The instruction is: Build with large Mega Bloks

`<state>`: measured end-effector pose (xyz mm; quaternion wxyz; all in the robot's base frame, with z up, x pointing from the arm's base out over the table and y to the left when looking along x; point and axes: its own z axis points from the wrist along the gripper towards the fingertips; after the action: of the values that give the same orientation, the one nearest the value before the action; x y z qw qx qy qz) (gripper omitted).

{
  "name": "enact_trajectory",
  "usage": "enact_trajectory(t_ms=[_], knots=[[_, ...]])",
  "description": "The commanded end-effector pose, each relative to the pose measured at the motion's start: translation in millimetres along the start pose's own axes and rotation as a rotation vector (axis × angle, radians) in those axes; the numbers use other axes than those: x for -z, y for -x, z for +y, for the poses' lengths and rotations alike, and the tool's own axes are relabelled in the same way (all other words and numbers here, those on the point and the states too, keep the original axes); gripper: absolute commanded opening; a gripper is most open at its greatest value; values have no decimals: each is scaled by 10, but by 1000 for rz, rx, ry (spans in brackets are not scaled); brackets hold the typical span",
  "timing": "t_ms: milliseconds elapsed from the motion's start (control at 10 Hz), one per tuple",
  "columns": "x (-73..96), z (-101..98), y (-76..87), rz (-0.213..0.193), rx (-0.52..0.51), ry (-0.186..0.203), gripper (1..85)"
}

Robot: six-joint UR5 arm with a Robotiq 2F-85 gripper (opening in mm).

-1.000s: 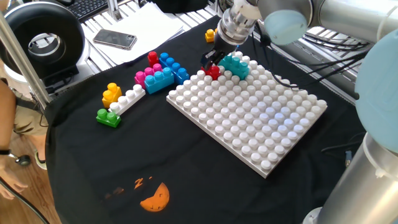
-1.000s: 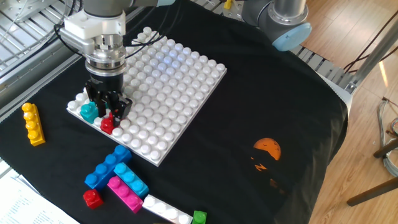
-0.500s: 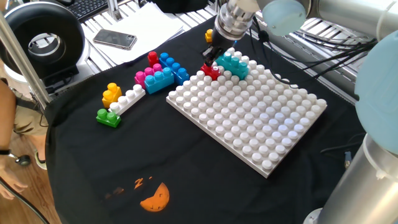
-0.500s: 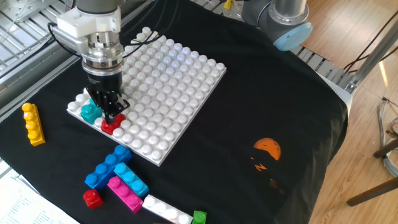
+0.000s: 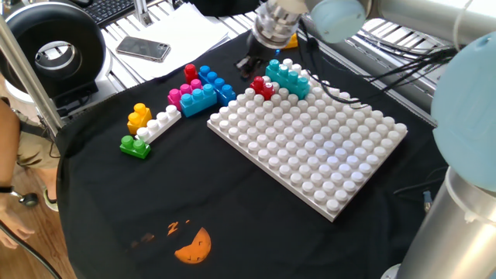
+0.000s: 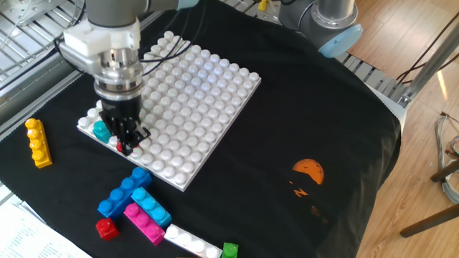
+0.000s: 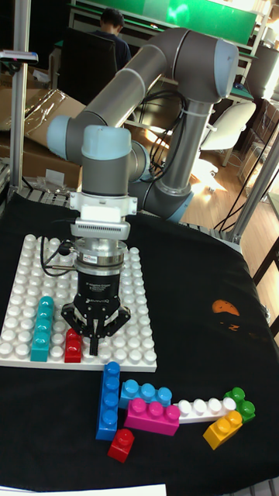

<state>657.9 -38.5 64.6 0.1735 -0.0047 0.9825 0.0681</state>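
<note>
A red Mega Blok (image 5: 262, 87) (image 7: 72, 345) sits pressed on the near-corner studs of the white baseplate (image 5: 325, 155) (image 7: 19, 271), right beside a long teal Mega Blok (image 5: 288, 77) (image 7: 40, 328). My gripper (image 5: 253, 63) (image 6: 129, 136) (image 7: 93, 341) hovers just above and beside the red one, its fingers nearly shut and holding nothing. In the other fixed view it covers most of the red brick. Loose Mega Bloks lie off the plate: blue, pink and teal ones (image 5: 200, 93), a yellow one (image 5: 139, 116), a white one (image 5: 163, 122) and a green one (image 5: 135, 146).
A long yellow brick (image 5: 262, 44) lies behind the gripper, beside the plate. A phone (image 5: 143, 48) and a round black device (image 5: 54, 50) sit at the back left. The black cloth carries an orange print (image 5: 194, 246).
The gripper closed and left the red brick, which stays on the plate. It then rose and drew back toward the plate's corner edge.
</note>
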Motion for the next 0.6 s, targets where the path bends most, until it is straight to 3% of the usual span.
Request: enact_trajectory(t_ms=[0, 100, 300, 500], knots=[[-110, 103, 150, -16, -6, -1, 183], [-124, 95, 156, -11, -4, -6, 183], [-95, 93, 166, 0, 2, -8, 320], [-109, 122, 196, -4, -6, 8, 350]])
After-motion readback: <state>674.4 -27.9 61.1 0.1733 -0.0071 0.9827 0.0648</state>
